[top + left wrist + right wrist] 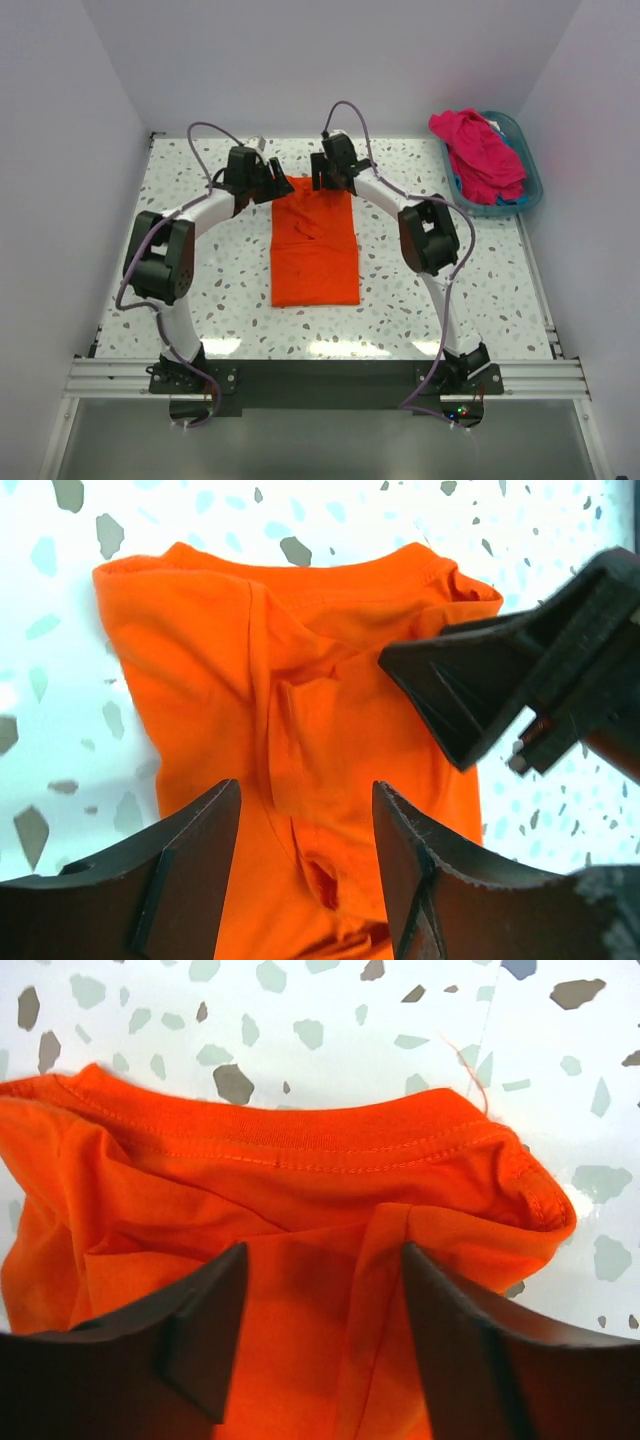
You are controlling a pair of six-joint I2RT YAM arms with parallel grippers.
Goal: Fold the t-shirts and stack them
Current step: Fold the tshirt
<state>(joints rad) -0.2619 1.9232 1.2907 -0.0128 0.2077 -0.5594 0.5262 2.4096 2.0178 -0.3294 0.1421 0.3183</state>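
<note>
- The orange t-shirt (315, 255) lies in the middle of the table (480, 270), folded into a long narrow strip that runs from the near side away towards the back wall.
- Its near end lies flat and square. The far end is rumpled, with a few creases and a raised fold.
- The ribbed collar (300, 1145) sits at that far end, resting on the speckled tabletop.
- The left gripper (277, 185) hangs over the far left corner of the shirt. Its jaws are released, spread apart with orange cloth showing between the fingers (190, 860), and nothing is pinched.
- The right gripper (332, 178) is just beside it, over the far right corner. Its jaws are likewise apart, with the cloth lying loose below the fingers (200, 1330).
- The two grippers are close together, angled in towards each other.
- Well off to the right, at the far corner, a teal basket (530, 165) holds a crumpled magenta-pink t-shirt (480, 150) heaped above the rim, with a bit of blue fabric (512, 198) showing under it.
</note>
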